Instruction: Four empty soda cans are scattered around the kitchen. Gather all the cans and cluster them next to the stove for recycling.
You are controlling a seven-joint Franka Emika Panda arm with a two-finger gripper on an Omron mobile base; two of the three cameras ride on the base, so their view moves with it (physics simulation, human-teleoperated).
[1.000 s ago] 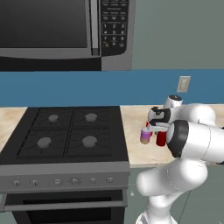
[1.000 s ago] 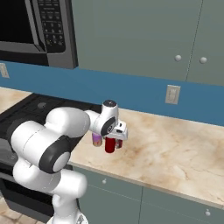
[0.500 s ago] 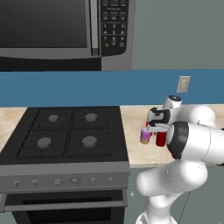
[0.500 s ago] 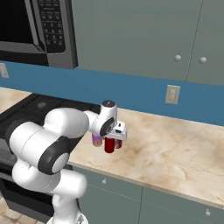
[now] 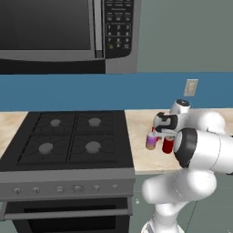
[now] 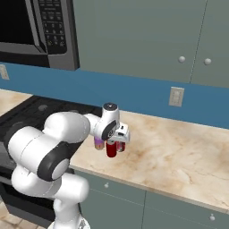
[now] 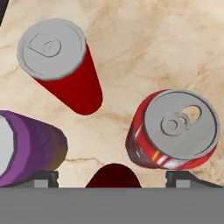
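Observation:
Just right of the stove point(image 5: 68, 136), a cluster of soda cans stands on the beige counter. In the left base view I see a purple can point(image 5: 151, 141) and a red can point(image 5: 168, 144) under my gripper point(image 5: 164, 133). The hand view looks down on a plain red can point(image 7: 57, 43), a red can with yellow markings point(image 7: 179, 127) and the purple can point(image 7: 30, 148). A dark red can point(image 7: 113, 175) sits at the bottom edge between my fingertips point(image 7: 43, 179), which stand wide apart and clear of it. The gripper point(image 6: 115, 136) is open.
A microwave point(image 5: 68, 32) hangs above the stove. On the blue wall behind the cans is a wall outlet point(image 6: 176, 96). The marble counter point(image 6: 179, 156) runs on to the right. Grey-green cabinets hang above and stand below it.
The jaws have spread wide apart, letting go of the dark red can under the hand. The arm has shifted slightly; the other cans have stayed in place.

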